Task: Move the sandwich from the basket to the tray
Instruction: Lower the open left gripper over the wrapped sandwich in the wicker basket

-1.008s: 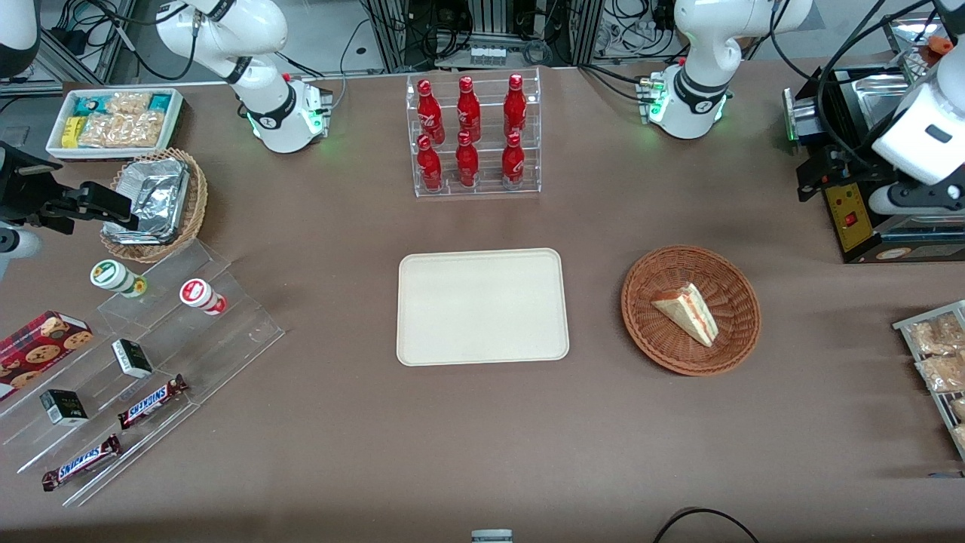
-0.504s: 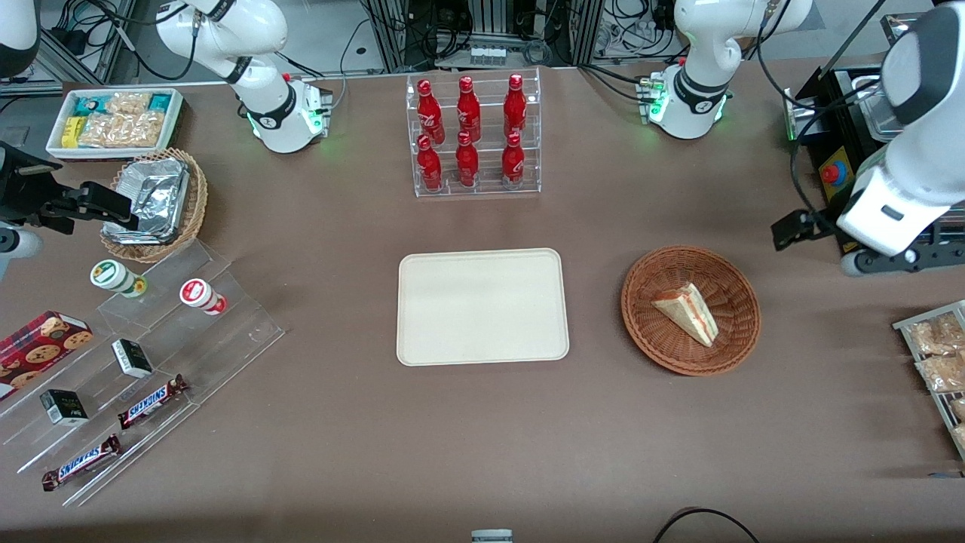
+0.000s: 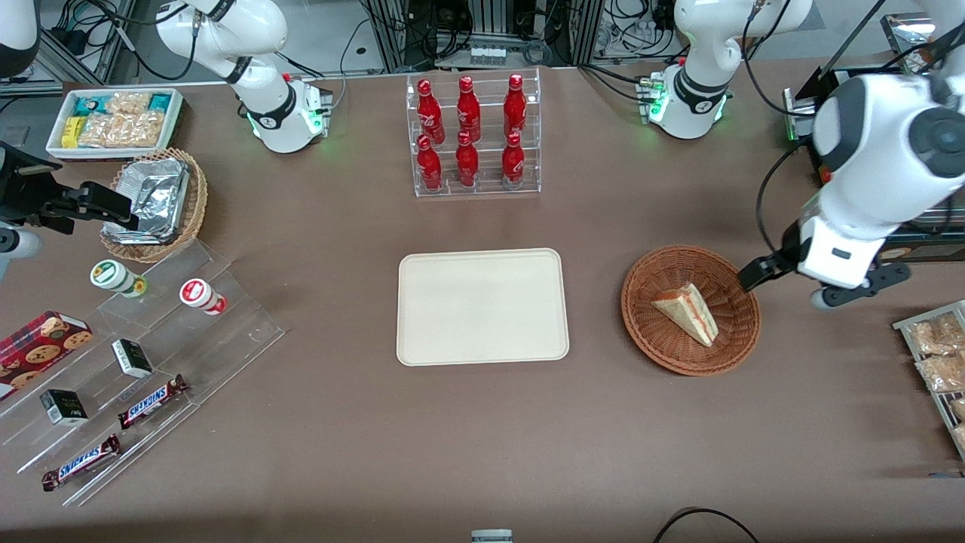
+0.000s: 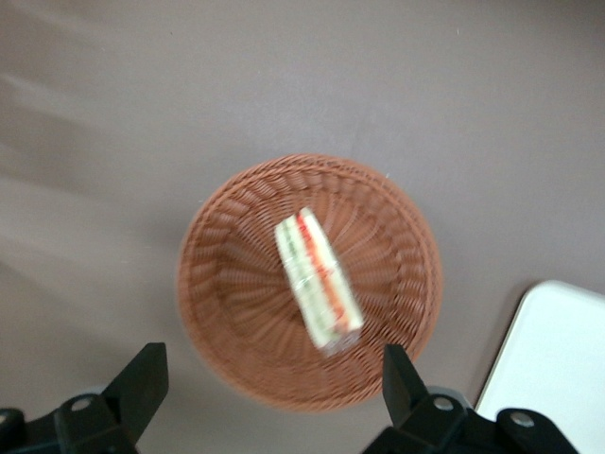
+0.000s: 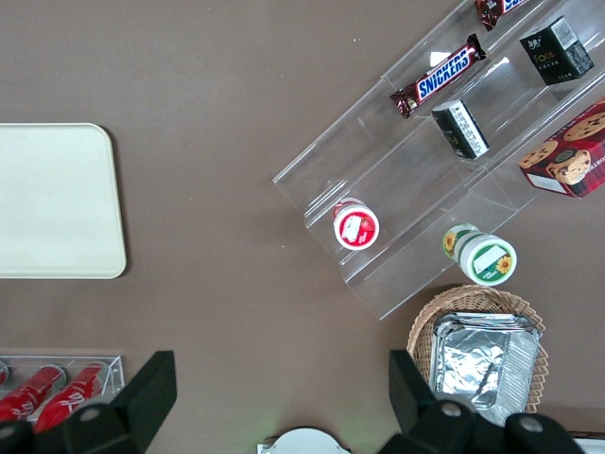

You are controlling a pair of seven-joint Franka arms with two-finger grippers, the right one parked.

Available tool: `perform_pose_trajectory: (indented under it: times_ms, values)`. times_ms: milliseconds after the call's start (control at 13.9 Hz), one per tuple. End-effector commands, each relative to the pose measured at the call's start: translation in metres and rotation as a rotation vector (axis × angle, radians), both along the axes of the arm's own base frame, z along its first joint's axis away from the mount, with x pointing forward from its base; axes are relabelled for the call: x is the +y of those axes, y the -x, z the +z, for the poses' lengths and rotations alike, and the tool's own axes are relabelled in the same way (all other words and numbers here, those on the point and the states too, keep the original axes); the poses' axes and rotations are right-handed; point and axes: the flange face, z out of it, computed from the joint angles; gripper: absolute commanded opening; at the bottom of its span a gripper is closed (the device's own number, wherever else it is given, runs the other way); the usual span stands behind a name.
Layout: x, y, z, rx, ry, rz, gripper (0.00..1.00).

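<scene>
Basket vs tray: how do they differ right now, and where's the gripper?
The basket is round, reddish-brown woven wicker; the tray is rectangular, smooth and cream, with rounded corners. The basket holds the sandwich; the tray has nothing on it. The basket is a bowl with sloping sides; the tray is flat with a low rim. Both sit beside each other on the brown table. The gripper hangs open above the basket.

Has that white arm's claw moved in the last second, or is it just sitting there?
Yes. The gripper, open, has swung in from the working arm's end of the table to the basket rim; the sandwich lies untouched inside.
</scene>
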Motion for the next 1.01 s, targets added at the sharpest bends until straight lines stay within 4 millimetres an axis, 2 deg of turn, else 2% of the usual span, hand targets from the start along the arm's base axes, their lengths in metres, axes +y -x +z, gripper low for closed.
perform_pose_trajectory:
  times_ms: [0, 216, 504, 936]
  values:
    - [-0.021, 0.014, -0.035, -0.037, 0.032, 0.162, 1.0]
    - [-0.034, 0.014, -0.074, -0.041, 0.054, 0.343, 1.0]
    - [-0.036, 0.025, -0.124, -0.023, 0.064, 0.447, 1.0]
    - [-0.037, 0.023, -0.168, 0.012, 0.068, 0.478, 1.0]
